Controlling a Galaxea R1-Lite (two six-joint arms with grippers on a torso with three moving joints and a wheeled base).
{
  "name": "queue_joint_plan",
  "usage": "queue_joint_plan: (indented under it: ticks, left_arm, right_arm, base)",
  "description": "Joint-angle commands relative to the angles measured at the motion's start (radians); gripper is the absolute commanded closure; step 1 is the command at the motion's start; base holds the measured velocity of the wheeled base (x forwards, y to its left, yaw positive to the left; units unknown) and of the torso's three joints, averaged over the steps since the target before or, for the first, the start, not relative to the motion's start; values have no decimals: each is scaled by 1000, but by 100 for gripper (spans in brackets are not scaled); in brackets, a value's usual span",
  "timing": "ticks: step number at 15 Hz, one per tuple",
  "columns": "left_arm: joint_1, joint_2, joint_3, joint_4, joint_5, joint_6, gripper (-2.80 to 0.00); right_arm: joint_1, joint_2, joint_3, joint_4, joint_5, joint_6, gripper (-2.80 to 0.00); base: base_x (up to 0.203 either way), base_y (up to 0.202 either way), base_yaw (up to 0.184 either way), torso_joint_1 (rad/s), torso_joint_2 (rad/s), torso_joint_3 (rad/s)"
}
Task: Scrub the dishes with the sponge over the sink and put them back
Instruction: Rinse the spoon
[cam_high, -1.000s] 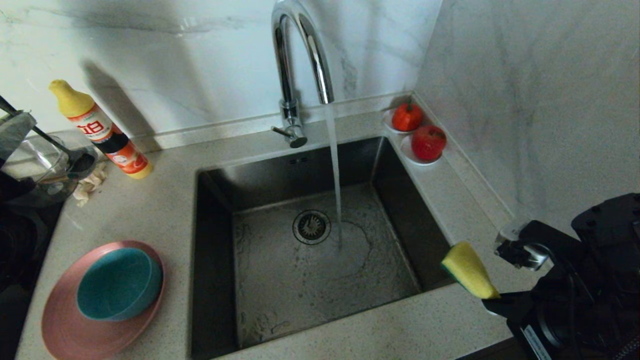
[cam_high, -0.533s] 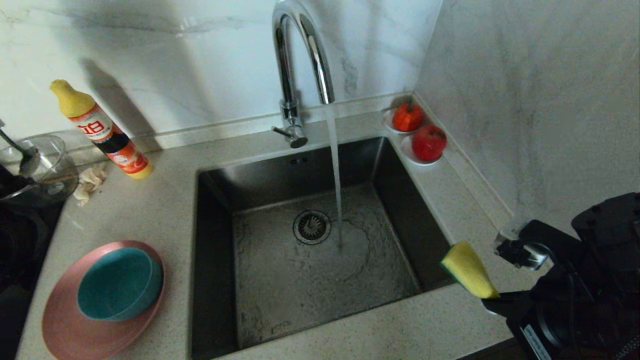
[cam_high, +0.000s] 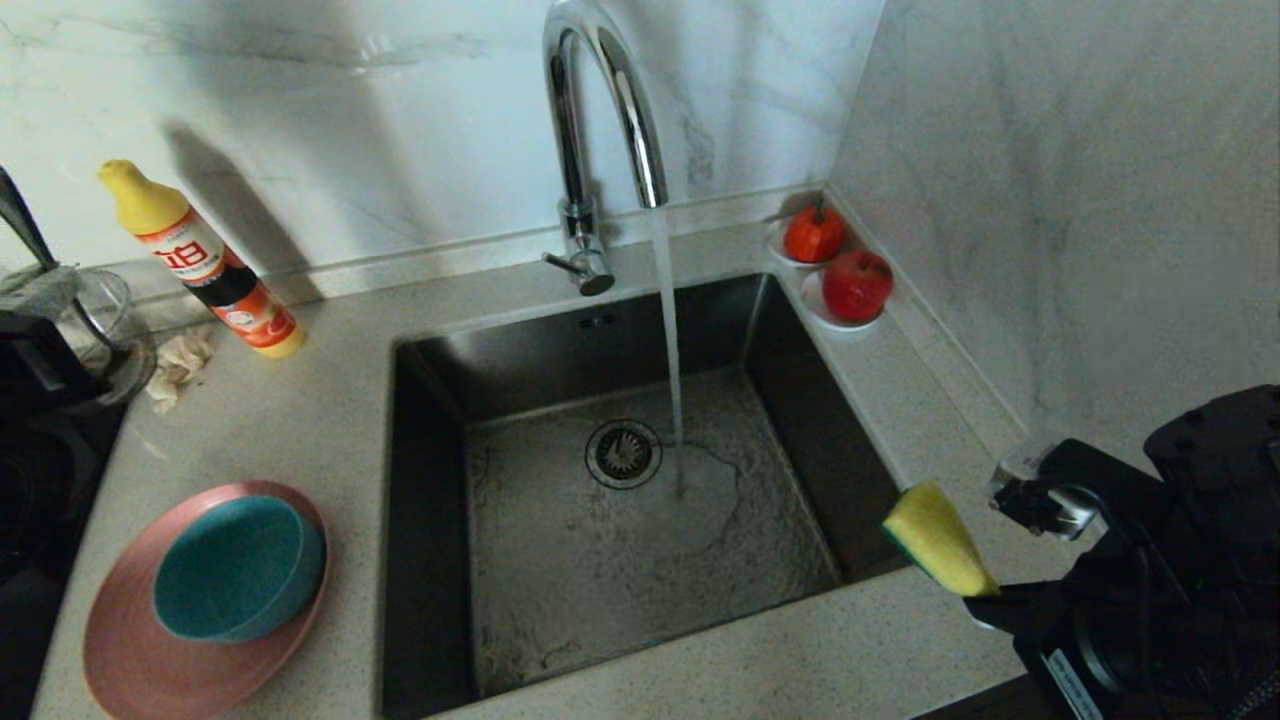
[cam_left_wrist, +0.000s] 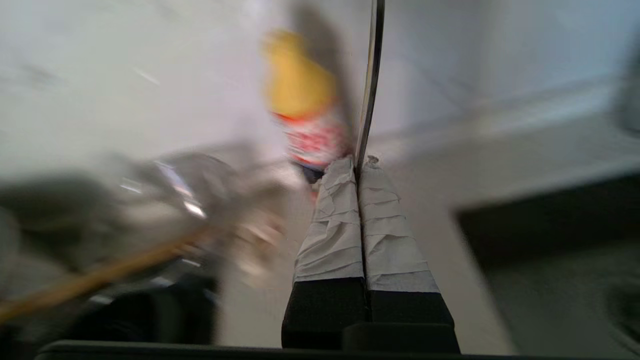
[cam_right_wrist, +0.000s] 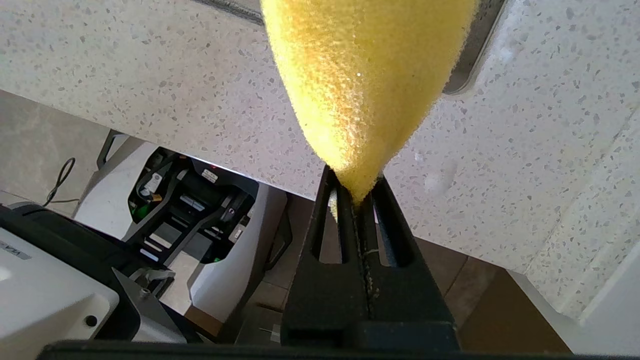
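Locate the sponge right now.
Head view, right side: the sponge is pinched by the right gripper, above the counter at the sink's near-right corner.

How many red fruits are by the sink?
2: both sit on small white saucers in the counter's back right corner, one red fruit nearer the wall, the other red fruit just in front. None appear hidden.

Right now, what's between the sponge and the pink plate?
Head view: the sink spans the gap between sponge and pink plate, with tap water falling onto its floor beside the drain strainer.
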Motion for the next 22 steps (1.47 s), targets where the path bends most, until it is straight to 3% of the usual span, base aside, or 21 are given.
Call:
queue_joint_plan:
  ticks: [1, 4, 8, 15, 20, 22]
  left_arm:
    - [-91, -93, -78, 227, -2, -14, 0]
    - [-163, -149, -149, 437, -1, -32, 0]
    - [-251, -188, -174, 544, 2, -96, 0]
    - [-389, -181, -201, 611, 71, -298, 0]
    - [-462, -153, -227, 679, 80, -534, 0]
    - [-514, -101, -245, 674, 143, -609, 0]
  right_arm:
    - [1, 0, 1, 1, 0, 0, 0]
    - [1, 4, 4, 1, 0, 0, 0]
    - [1, 8, 28, -31, 1, -1, 0]
    - [1, 4, 46, -48, 1, -1, 0]
    - [1, -3, 59, -48, 1, -1, 0]
    - [1, -2, 57, -48, 1, -3, 0]
  base:
    - [0, 0, 0, 0, 0, 0]
    - [0, 0, 0, 0, 0, 0]
    - [0, 0, 0, 0, 0, 0]
    - [0, 0, 0, 0, 0, 0]
    - [0, 0, 0, 0, 0, 0]
    - [0, 0, 0, 0, 0, 0]
